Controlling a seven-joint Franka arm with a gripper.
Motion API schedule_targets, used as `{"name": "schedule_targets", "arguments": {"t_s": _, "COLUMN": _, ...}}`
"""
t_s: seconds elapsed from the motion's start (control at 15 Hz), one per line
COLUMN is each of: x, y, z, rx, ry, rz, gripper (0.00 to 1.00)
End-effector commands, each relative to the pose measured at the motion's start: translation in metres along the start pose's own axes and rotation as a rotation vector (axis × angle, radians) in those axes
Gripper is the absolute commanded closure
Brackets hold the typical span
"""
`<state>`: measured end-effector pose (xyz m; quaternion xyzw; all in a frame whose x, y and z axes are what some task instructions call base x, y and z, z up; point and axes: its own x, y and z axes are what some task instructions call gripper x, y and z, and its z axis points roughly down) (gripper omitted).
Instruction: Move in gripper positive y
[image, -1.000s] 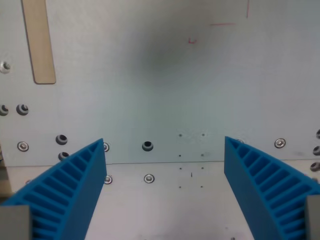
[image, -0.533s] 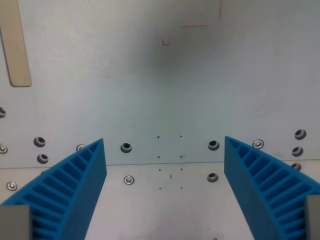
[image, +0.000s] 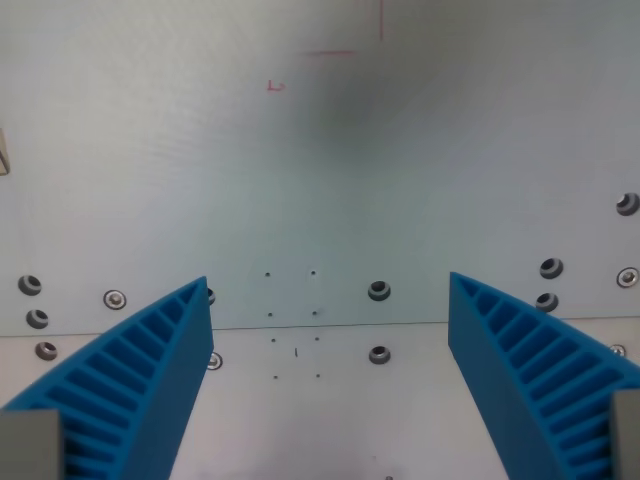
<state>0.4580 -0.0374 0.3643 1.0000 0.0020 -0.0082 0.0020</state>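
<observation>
My gripper (image: 330, 315) is open and empty. Its two blue ribbed fingers (image: 140, 385) stand wide apart at the bottom of the wrist view, one at the left and one at the right (image: 530, 380). Below them lies a pale grey metal plate (image: 330, 180) with a seam (image: 330, 326) running across. No object is between the fingers.
Screws and bolt holes dot the plate: a hole (image: 379, 291) and a screw (image: 379, 354) near the middle, several more at the left (image: 30, 285) and right (image: 550, 268). Faint red marks (image: 276, 86) sit near the top. A beige strip's tip (image: 3, 160) shows at the left edge.
The whole scene has shifted toward the wrist view's left, so the camera has moved to the right over the plate. The beige strip has nearly left the view. The fingers stay equally open.
</observation>
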Motion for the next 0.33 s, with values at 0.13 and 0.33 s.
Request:
{"name": "schedule_targets", "arguments": {"t_s": 0.13, "x": 0.000, "y": 0.019, "z": -0.003, "rx": 0.000, "ry": 0.007, "rz": -0.018, "gripper": 0.00}}
{"name": "schedule_targets", "arguments": {"t_s": 0.33, "x": 0.001, "y": 0.034, "z": -0.003, "rx": 0.000, "ry": 0.007, "rz": -0.018, "gripper": 0.00}}
